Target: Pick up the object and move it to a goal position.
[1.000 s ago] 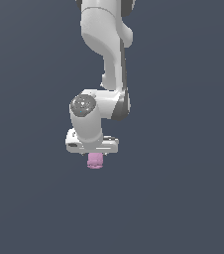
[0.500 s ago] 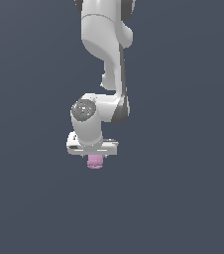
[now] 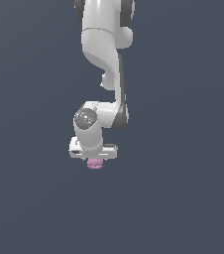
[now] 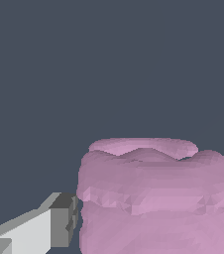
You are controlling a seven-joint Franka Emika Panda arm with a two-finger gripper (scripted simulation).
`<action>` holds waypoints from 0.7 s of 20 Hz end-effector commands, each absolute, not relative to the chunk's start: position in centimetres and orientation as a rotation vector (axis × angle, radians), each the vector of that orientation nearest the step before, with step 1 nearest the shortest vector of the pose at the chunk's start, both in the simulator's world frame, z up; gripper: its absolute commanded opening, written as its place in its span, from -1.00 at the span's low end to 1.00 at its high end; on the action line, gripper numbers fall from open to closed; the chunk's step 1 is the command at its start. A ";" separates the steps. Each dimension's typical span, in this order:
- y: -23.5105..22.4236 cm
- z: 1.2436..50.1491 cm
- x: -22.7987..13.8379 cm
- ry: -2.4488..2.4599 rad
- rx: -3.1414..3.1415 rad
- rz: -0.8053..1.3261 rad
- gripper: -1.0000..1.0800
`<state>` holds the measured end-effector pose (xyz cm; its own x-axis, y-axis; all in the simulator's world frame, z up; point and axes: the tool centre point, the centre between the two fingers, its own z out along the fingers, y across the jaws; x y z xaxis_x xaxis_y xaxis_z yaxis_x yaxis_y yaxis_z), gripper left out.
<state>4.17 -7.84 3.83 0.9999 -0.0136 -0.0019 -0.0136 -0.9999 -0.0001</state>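
The object point(image 3: 94, 163) is a small pale pink lumpy blob that pokes out just below the hand of my white arm in the exterior view. My gripper point(image 3: 94, 161) is open around it and does not hold it yet. In the wrist view the object point(image 4: 153, 198) fills the lower half, with one grey-tipped finger point(image 4: 59, 221) close to its side and a sliver of the other finger at the opposite edge. The fingers themselves are hidden behind the hand in the exterior view.
A plain dark grey-blue background fills both views. No goal marker, table edge or other thing shows.
The arm has shifted slightly down. There is no grip yet.
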 end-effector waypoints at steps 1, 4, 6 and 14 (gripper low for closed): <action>-7.9 3.8 4.3 0.021 -3.142 0.000 -1.00; -7.9 3.8 4.3 0.021 -3.142 0.000 -1.00; -7.9 3.8 4.3 0.021 -3.142 0.000 -1.00; -7.8 4.2 4.3 0.021 -3.142 0.000 -1.00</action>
<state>4.25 -7.85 3.94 0.9999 -0.0137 -0.0012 -0.0137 -0.9999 0.0000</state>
